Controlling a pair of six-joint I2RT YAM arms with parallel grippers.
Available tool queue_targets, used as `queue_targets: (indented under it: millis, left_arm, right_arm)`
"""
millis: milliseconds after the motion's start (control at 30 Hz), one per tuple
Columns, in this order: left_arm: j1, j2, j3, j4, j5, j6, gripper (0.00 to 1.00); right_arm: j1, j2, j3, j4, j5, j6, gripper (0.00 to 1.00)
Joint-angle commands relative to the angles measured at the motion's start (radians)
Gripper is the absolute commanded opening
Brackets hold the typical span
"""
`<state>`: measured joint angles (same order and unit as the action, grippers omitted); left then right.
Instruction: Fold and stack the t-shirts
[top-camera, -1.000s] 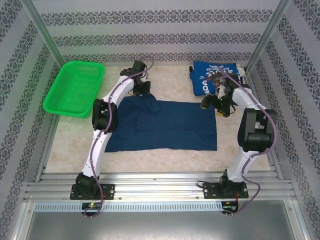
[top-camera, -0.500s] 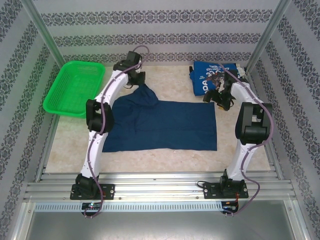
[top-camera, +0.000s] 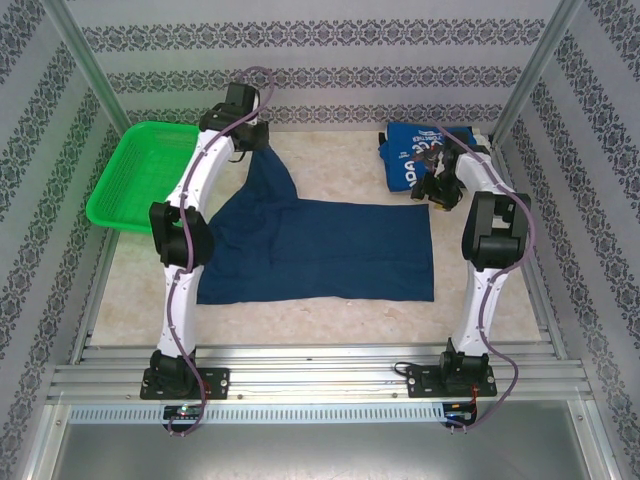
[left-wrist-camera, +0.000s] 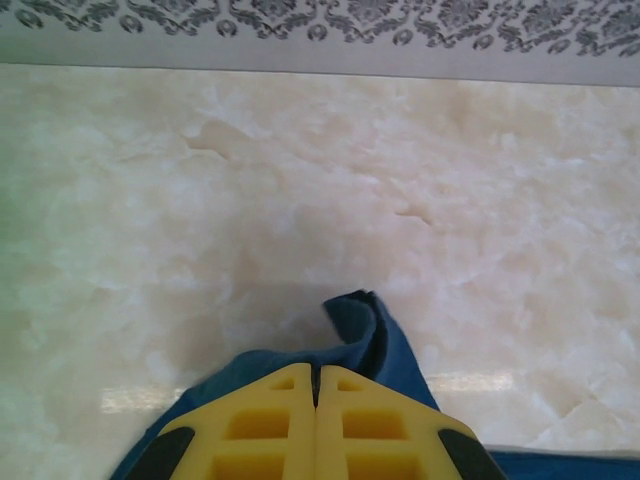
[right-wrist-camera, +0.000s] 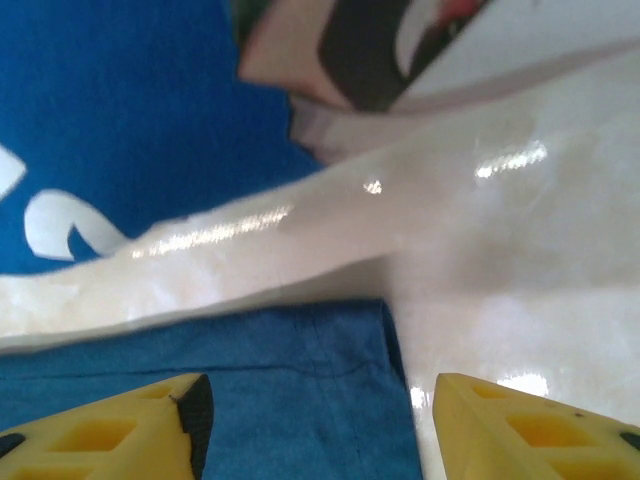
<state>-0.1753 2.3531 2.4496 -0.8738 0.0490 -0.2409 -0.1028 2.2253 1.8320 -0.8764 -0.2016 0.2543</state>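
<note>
The dark navy t-shirt (top-camera: 320, 245) lies spread flat mid-table, its back-left corner stretched toward the rear wall. My left gripper (top-camera: 250, 140) is shut on that corner; in the left wrist view the yellow fingers (left-wrist-camera: 270, 420) meet with blue cloth (left-wrist-camera: 365, 330) bunched just past my left gripper's tips (left-wrist-camera: 316, 372). The brighter blue t-shirt (top-camera: 415, 155) with white lettering lies folded at the back right. My right gripper (top-camera: 437, 190) hovers open over the navy shirt's back-right corner (right-wrist-camera: 300, 390), which lies between the wide-apart tips of my right gripper (right-wrist-camera: 315, 400). The bright blue shirt (right-wrist-camera: 120, 120) lies just beyond.
A green mesh basket (top-camera: 150, 175) stands at the back left, close to the left arm's elbow. Metal posts (top-camera: 530, 70) and patterned walls close in the table. Bare marble tabletop (top-camera: 340, 165) shows between the two shirts.
My left gripper has moved back and left, dragging the navy shirt's corner out into a long point. My right gripper has shifted slightly back toward the bright blue shirt.
</note>
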Motion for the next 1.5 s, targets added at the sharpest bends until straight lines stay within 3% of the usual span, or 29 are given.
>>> queue_targets:
  millis: [0,533,900,1000,1300,1467]
  left_arm:
    - [0.027,-0.038,0.013,-0.019,-0.031,0.026,0.0]
    - [0.087,0.041,0.174,0.007,0.063,0.058,0.01]
    - [0.089,0.066,0.18,0.001,0.099,0.063,0.02]
    - [0.089,0.068,0.18,0.001,0.093,0.069,0.02]
    - [0.102,0.053,0.18,0.014,0.118,0.07,0.02]
    - [0.102,0.043,0.18,0.016,0.133,0.083,0.02]
  right_arm:
    - [0.005,0.036,0.065,-0.069,0.031,-0.048,0.59]
    - [0.064,0.115,0.121,-0.117,0.112,-0.131,0.53]
    - [0.073,0.174,0.187,-0.157,0.212,-0.139,0.45]
    - [0.077,0.206,0.233,-0.173,0.237,-0.144,0.38]
    - [0.091,0.248,0.335,-0.186,0.217,-0.136,0.04]
    - [0.089,0.18,0.275,-0.119,0.259,-0.132,0.0]
